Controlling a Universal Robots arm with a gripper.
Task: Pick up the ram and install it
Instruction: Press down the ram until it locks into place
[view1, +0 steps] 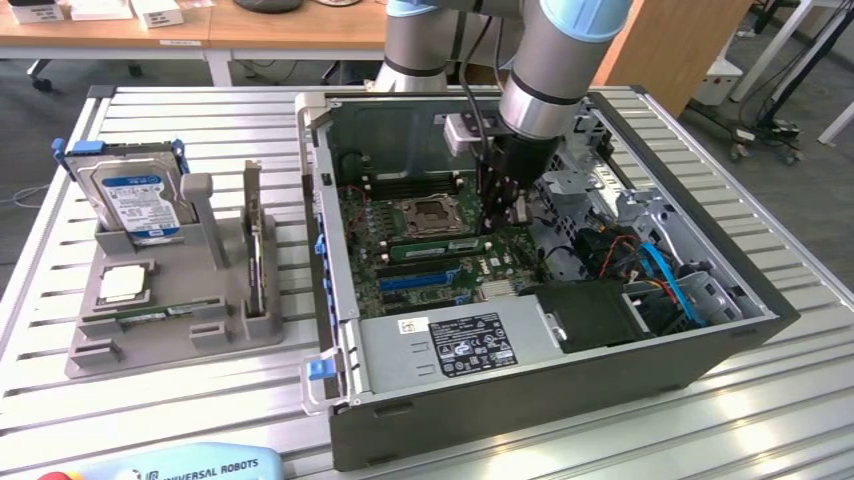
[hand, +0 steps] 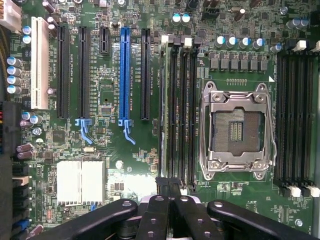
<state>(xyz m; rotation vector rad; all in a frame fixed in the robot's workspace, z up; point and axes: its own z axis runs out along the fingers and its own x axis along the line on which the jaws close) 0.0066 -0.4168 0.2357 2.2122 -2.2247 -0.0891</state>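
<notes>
The ram (view1: 430, 243) is a thin green stick standing on edge in a memory slot of the motherboard, just beside the empty processor socket (view1: 434, 213). In the wrist view the ram (hand: 162, 110) appears edge-on as a pale line in the slot farthest from the socket (hand: 236, 131). My gripper (view1: 513, 222) hangs inside the open computer case, a little above the board near one end of the stick. Its fingers are shut together (hand: 168, 184) with nothing visible between them. Whether the tips touch the stick I cannot tell.
The case walls (view1: 534, 400) enclose the board. A power supply (view1: 454, 345) and blue cables (view1: 674, 285) crowd the near side. On the exterior view's left, a grey tray (view1: 174, 345) holds the hard drive (view1: 134, 195) and the processor chip (view1: 123, 284).
</notes>
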